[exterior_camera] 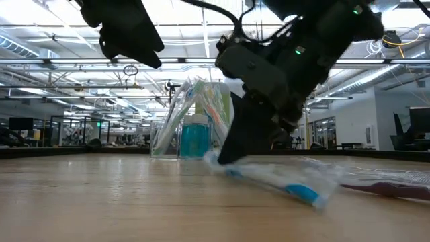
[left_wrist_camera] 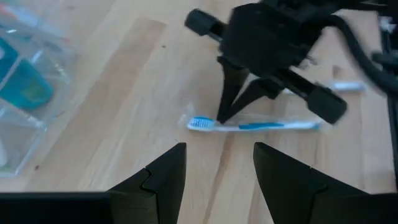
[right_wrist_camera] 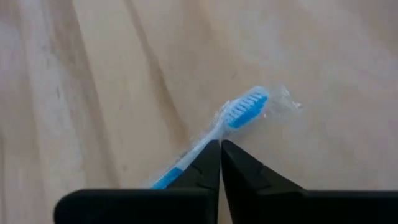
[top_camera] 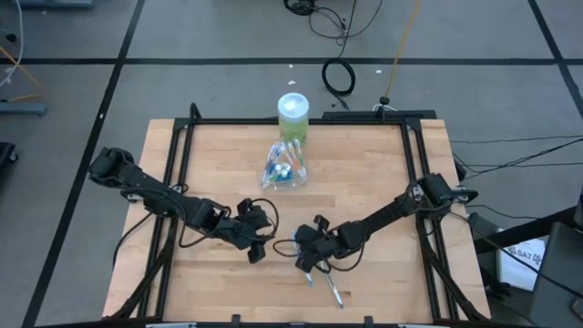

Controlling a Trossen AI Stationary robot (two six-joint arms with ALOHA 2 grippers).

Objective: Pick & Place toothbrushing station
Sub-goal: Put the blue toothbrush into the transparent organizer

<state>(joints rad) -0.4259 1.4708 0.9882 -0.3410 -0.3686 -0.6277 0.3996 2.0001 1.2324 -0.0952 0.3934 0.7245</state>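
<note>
Your right gripper (top_camera: 308,264) is down at the near middle of the table (top_camera: 364,182), its two fingers (right_wrist_camera: 211,163) pressed together on the neck of a blue toothbrush in a clear wrapper (right_wrist_camera: 239,115). The wrist view shows the pinch just behind the bristle head, with the handle running back under the fingers. In the low view that wrapped brush (exterior_camera: 275,181) slopes, its gripped end lifted a little while the other end rests on the wood. From the left wrist camera the right gripper (left_wrist_camera: 222,117) stands over the brush (left_wrist_camera: 255,126) with the tips meeting at its bristle end.

Your left gripper (top_camera: 257,246) hovers just to the left of the right one, near the brush but not touching it; its fingers (left_wrist_camera: 163,180) stand apart with nothing between them.

The clear cup (top_camera: 284,169) sits farther back, centre of the table, holding a spread of multicoloured toothbrushes and small teal bottles with pale caps (the low view shows one teal bottle (exterior_camera: 195,138) through the plastic). Just behind it stands a green container with a pale lid (top_camera: 293,117). A second loose toothbrush (top_camera: 333,292) lies on the wood close to the near edge, right beside the right gripper.
</note>
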